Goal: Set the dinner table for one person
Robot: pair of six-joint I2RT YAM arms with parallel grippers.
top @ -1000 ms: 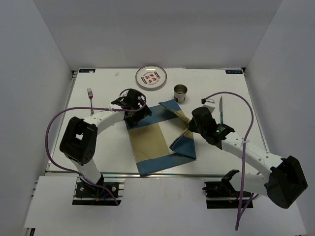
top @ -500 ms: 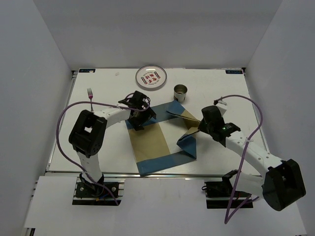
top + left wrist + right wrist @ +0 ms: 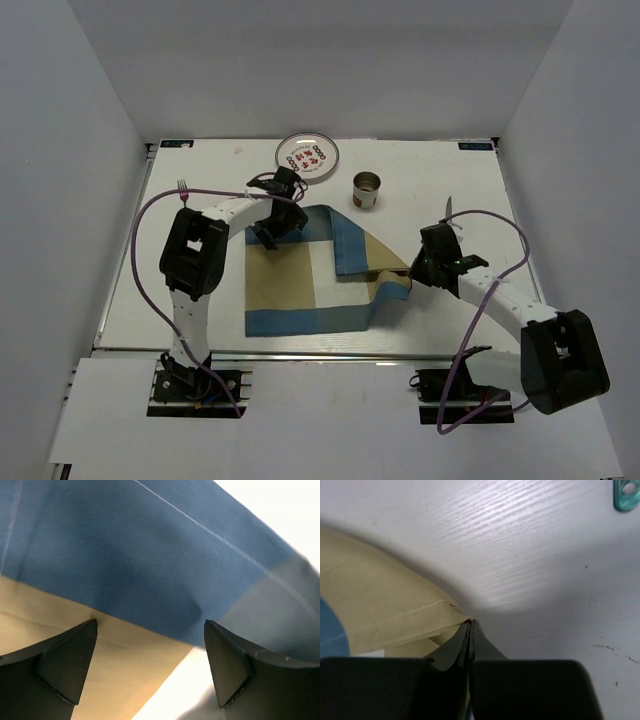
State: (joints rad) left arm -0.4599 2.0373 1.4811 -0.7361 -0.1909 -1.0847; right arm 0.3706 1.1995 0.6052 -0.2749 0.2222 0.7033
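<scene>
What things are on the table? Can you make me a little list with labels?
placemat: blue and tan, right side folded over
left hand: open, above the placemat's far corner
right hand: shut, pinching the placemat's tan corner
plate: patterned, at the far edge
cup: right of the plate
fork: far left
knife: far right

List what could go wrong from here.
The right gripper pinches only the edge of the placemat; it may slip free, leaving the fold. The left gripper is open, not pinning the cloth, so the pull could drag it. The knife close by the right gripper could get knocked.
</scene>
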